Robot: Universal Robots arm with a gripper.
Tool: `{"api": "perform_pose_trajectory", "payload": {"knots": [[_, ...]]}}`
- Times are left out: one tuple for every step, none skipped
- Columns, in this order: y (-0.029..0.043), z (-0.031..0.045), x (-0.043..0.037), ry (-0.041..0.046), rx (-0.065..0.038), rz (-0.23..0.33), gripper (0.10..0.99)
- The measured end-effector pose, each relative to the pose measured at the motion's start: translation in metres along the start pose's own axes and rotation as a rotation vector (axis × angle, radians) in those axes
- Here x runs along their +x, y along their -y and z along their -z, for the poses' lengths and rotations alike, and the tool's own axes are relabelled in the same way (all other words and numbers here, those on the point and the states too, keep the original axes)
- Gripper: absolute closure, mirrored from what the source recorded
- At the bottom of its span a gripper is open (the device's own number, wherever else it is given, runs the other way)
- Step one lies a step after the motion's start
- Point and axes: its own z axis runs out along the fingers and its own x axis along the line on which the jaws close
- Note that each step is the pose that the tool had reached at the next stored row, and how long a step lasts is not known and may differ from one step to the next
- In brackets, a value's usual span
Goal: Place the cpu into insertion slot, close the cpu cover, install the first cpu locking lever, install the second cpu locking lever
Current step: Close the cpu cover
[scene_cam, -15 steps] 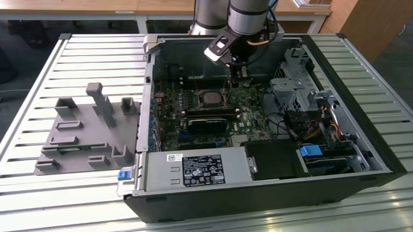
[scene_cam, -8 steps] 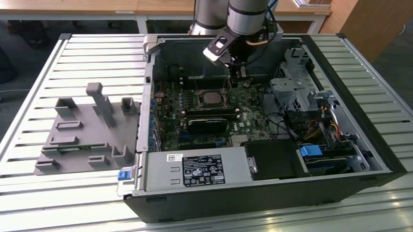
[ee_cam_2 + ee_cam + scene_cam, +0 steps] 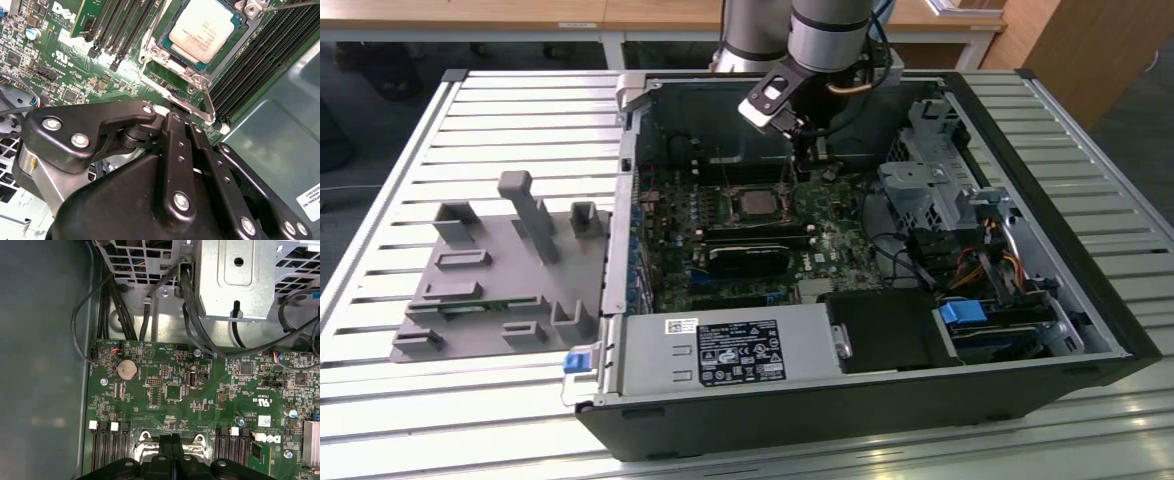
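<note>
The cpu (image 3: 207, 27), silver-topped, lies seated in the insertion slot (image 3: 239, 19) on the green board; in the exterior view the cpu (image 3: 754, 203) is mid-board. The cpu cover (image 3: 196, 78), a silver frame, stands open beside it. One thin locking lever (image 3: 202, 107) stands up, and another lever rod (image 3: 292, 5) shows at the far corner. My gripper (image 3: 176, 116) is shut, its black tips pressed together right at the cover's raised edge. I cannot tell whether they pinch it. The gripper (image 3: 172, 439) stands between silver frame corners and hangs beside the socket (image 3: 807, 165).
Long black memory slots (image 3: 260, 65) flank the socket on both sides. A metal drive cage (image 3: 240, 280) and black cables (image 3: 125, 315) sit past the board's edge. The case wall (image 3: 280, 145) is close by. A grey fixture (image 3: 494, 270) stands on the slatted table.
</note>
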Motion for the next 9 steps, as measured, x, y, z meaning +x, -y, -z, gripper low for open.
{"api": "perform_pose_trajectory", "payload": {"knots": [[0.0002, 0.0, 0.0, 0.0, 0.0, 0.0, 0.98], [0.0005, 0.0, 0.0, 0.0001, 0.0, 0.0, 0.98], [0.0008, 0.0, 0.0, 0.0, 0.0, 0.0, 0.98], [0.001, 0.0, 0.0, 0.0, 0.0, 0.0, 0.98], [0.0012, 0.0001, 0.0, 0.0001, 0.0, 0.0, 0.98], [0.0015, 0.0, 0.0001, 0.0, 0.0, 0.0, 0.98], [0.0019, 0.0001, 0.0001, 0.0001, 0.0, 0.0, 0.98], [0.0022, 0.0001, 0.0001, 0.0001, 0.0, 0.0, 0.98], [0.0026, 0.0001, 0.0001, 0.0, 0.0, 0.0, 0.98]]}}
